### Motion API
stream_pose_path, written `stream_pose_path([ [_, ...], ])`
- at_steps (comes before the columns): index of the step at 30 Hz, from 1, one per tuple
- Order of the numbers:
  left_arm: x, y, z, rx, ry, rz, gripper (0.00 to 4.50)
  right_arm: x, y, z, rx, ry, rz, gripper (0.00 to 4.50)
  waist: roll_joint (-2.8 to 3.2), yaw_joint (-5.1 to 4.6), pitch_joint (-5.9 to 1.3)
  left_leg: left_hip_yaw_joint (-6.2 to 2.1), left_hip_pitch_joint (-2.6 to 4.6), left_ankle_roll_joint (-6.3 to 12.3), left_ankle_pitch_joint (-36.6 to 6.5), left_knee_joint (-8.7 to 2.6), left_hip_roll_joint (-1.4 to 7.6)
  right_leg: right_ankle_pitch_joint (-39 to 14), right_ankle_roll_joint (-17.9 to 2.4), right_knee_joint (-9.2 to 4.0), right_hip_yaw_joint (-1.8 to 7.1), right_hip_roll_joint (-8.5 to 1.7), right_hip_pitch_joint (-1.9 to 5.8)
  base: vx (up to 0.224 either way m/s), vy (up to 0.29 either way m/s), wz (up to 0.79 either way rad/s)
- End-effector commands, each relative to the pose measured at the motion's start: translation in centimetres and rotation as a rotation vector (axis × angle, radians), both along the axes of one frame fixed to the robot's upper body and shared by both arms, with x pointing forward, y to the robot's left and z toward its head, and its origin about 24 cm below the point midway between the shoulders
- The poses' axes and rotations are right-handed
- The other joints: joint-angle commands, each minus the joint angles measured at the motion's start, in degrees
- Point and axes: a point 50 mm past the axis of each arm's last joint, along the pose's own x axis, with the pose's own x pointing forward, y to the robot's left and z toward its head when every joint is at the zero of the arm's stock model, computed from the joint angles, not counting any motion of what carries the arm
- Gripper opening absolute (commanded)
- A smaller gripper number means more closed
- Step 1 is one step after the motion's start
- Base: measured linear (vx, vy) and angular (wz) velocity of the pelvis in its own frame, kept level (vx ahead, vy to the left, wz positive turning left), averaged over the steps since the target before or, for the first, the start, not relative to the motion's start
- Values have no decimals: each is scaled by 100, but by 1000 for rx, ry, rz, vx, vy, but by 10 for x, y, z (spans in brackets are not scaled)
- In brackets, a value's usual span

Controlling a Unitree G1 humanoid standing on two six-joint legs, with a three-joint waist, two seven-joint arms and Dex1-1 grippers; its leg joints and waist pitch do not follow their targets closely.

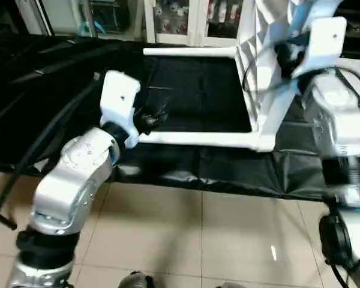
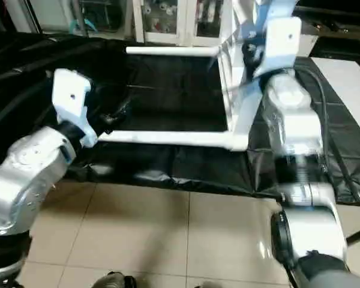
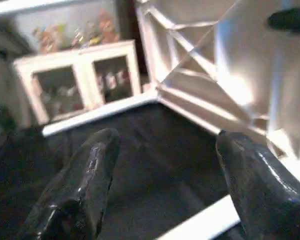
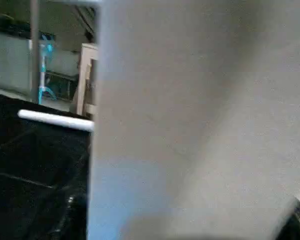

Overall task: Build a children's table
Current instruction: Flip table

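The large white plastic ribbed tabletop (image 1: 258,66) stands on edge, two long white round legs (image 1: 198,139) lying level over the black-covered work surface (image 1: 186,90), probably so remaining sockets stay reachable; the left gripper (image 3: 165,170) is wide and empty, the right gripper (image 1: 285,54) I cannot tell

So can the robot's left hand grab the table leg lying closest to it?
Probably yes. The left gripper is open, hanging just above the near leg, with only black cover around and nothing between them.

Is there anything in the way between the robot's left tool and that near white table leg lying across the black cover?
Nothing visible. The left tool stands open just above the near leg, with only bare black cover around it.
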Motion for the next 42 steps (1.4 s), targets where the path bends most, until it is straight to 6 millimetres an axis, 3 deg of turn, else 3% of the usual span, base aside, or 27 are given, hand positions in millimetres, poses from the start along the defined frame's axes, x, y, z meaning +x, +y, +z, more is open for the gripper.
stream_pose_path([
  [1, -7, -4, 11, 43, -69, -47, 382, -9, 5, 2, -3, -20, 40, 298, -30, 3, -516, -81, 279, -88, -438, -399, 157, 322, -1231, -280, 24, -3, 215, 0, 0, 0],
  [2, -9, -5, 12, 54, -78, -65, 385, -11, 5, 1, 0, -22, 44, 306, -37, 5, -510, -86, 280, -130, -547, -409, 162, 211, -1223, -282, 27, -12, 215, 0, 0, 0],
  [3, -12, -7, 15, 78, -97, -89, 385, -16, 6, -1, 4, -23, 52, 319, 15, 2, -512, -99, 288, -169, -612, -417, 159, 149, -1231, -277, 21, -12, 211, 0, 0, 0],
  [5, -14, -8, 16, 103, -112, -108, 385, -20, 7, -3, 7, -25, 61, 319, 8, -22, -495, -106, 311, -308, -919, -452, 170, -98, -1169, -308, 18, 2, 193, 0, 0, 0],
  [6, -15, -9, 18, 118, -125, -126, 385, -25, 8, -5, 5, -32, 68, 330, 31, -16, -492, -111, 319, -346, -982, -455, 170, -161, -1150, -317, 20, -4, 189, 0, 0, 0],
  [9, -17, -10, 27, 187, -194, -144, 430, -46, 8, -17, -4, -47, 84, 364, 18, -31, -468, -125, 317, -468, -1247, -493, 170, -451, -1001, -362, 37, -5, 174, 0, 0, 0],
  [12, -18, -10, 35, 236, -259, -157, 440, -62, 8, -23, 18, -63, 80, 386, 15, -46, -469, -145, 317, -525, -1379, -519, 173, -610, -926, -370, 37, -12, 171, 0, 0, 0],
  [14, -18, -10, 39, 266, -298, -152, 447, -70, 8, -24, 32, -79, 79, 394, -46, -61, -464, -146, 306, -516, -1460, -530, 175, -754, -902, -381, 39, -21, 167, 0, 0, 0],
  [19, -12, -2, 53, 352, -413, -73, 450, -96, 12, -28, 32, -150, 120, 438, -20, -44, -445, -161, 332, -577, -1703, -557, 187, -1145, -703, -426, 54, -39, 125, 0, 0, 0],
  [21, 0, 7, 63, 487, -468, -5, 450, -112, 26, -29, 2, -178, 259, 445, 8, -56, -424, -184, 353, -653, -2088, -575, 174, -1500, -627, -471, 58, -35, 88, 0, 0, 0],
  [25, 11, 11, 71, 533, -512, 38, 450, -115, 39, -36, -17, -144, 344, 445, 8, -85, -408, -227, 328, -716, -2282, -613, 170, -1741, -605, -480, 47, -53, 103, 0, 0, 0],
  [28, 22, 14, 85, 583, -588, 93, 450, -120, 52, -49, -18, -81, 431, 445, 27, -72, -418, -229, 381, -756, -2508, -608, 173, -1714, -702, -492, 59, -57, 50, 0, 0, 0],
  [30, 28, 16, 95, 619, -640, 129, 450, -122, 56, -55, -38, -60, 453, 445, 6, -71, -423, -244, 362, -756, -2516, -616, 182, -1586, -766, -474, 57, -71, 74, 0, 0, 0],
  [32, 33, 18, 108, 674, -711, 152, 450, -123, 59, -57, -33, -60, 463, 445, 25, -64, -428, -242, 375, -746, -2532, -608, 173, -1587, -787, -476, 60, -69, 55, 0, 0, 0],
  [42, 57, 18, 109, 818, -734, 146, 450, -117, 67, -56, -30, -67, 463, 445, 7, -48, -451, -232, 356, -691, -2341, -601, 179, -1313, -910, -435, 60, -89, 76, 0, 0, 0],
])
